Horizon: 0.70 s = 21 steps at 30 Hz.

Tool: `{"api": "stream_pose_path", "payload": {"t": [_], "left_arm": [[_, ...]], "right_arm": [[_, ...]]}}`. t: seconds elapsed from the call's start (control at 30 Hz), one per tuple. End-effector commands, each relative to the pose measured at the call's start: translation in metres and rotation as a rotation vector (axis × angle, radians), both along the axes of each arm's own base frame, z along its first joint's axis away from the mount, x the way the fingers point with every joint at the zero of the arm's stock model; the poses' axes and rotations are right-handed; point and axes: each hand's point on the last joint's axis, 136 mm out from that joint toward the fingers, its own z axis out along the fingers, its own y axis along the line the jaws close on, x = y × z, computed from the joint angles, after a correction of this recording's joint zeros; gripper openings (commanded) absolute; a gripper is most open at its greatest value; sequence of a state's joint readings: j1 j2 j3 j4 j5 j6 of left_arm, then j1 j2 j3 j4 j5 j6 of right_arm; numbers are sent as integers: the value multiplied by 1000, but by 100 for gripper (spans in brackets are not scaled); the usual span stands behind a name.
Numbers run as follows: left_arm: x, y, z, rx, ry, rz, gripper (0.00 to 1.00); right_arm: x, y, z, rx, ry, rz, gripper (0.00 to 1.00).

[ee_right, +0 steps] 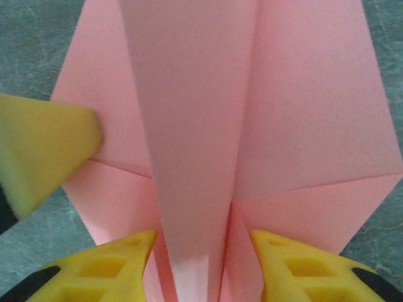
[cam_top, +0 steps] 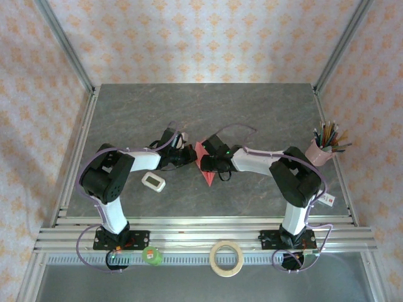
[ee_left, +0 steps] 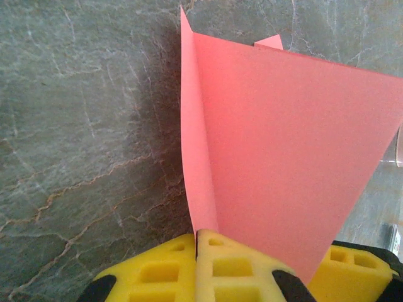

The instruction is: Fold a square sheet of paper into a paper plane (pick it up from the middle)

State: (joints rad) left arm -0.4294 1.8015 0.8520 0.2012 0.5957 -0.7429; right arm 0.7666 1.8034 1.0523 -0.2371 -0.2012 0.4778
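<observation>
Yellow pads of your left gripper [ee_left: 197, 248] are clamped on the near edge of the half-folded pink-red paper [ee_left: 283, 157], which stands partly raised on the grey table [ee_left: 75, 126], midway between both arms. Your right gripper [ee_right: 204, 251] straddles its raised centre fold (pressing or merely flanking, you cannot tell).

One pink sheet [cam_top: 203, 165], one white gadget [cam_top: 153, 181], one tape roll [cam_top: 213, 259]
</observation>
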Motion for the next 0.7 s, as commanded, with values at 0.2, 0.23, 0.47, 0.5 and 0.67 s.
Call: {"api": "stream_pose_path", "payload": {"t": [0.2, 0.23, 0.47, 0.5, 0.67], "left_arm": [[8, -1, 13, -24, -13, 12, 3], [8, -2, 14, -26, -14, 12, 3], [7, -1, 13, -27, -10, 14, 5], [7, -1, 13, -26, -12, 13, 5], [7, -1, 13, -27, -10, 14, 5]], "right_arm": [[1, -7, 9, -93, -10, -57, 39], [1, -7, 9, -98, -7, -60, 38], [-2, -5, 3, -103, 19, -61, 32], [-3, -3, 3, -99, 20, -57, 32], [-5, 0, 3, -96, 25, -54, 32]]}}
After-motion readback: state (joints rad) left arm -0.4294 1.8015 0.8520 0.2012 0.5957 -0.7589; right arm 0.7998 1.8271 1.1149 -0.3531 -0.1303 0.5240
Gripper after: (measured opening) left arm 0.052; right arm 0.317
